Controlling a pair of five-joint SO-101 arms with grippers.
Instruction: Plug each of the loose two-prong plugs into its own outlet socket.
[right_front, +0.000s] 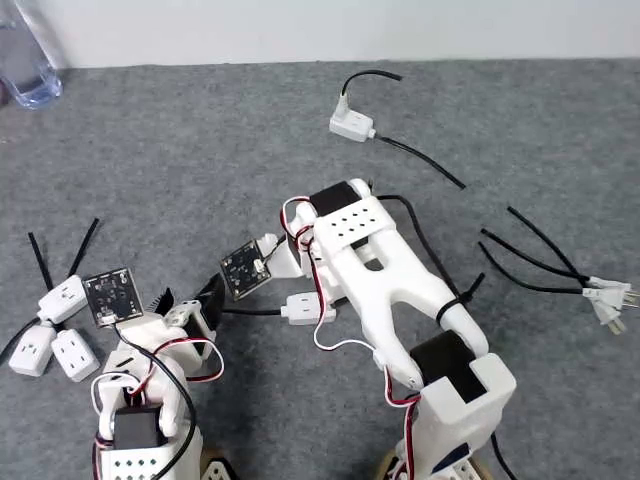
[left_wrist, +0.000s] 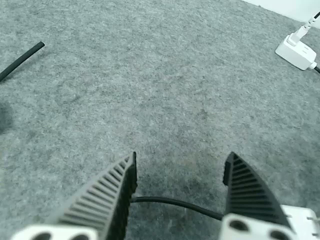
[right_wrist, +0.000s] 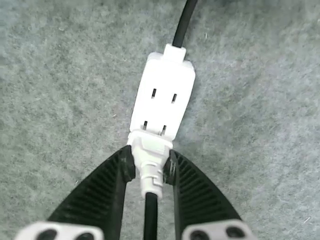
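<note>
— Where is the white plug (right_wrist: 150, 159)?
— The right gripper (right_wrist: 149, 162) is clamped on it. Its face butts against the end of a white socket block (right_wrist: 162, 97) in the near middle of the gray mat (right_front: 200, 150).
— And the left gripper (left_wrist: 181, 160)?
— Fingers apart, straddling that block's black cord (left_wrist: 175, 204). Loose plugs (right_front: 608, 298) lie at the right, and three spare socket blocks (right_front: 50, 345) lie near left.

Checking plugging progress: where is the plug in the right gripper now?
In the right wrist view, the white plug sits clamped in the right gripper, its front butted against the end of the outlet socket opposite that socket's black cord.
</note>
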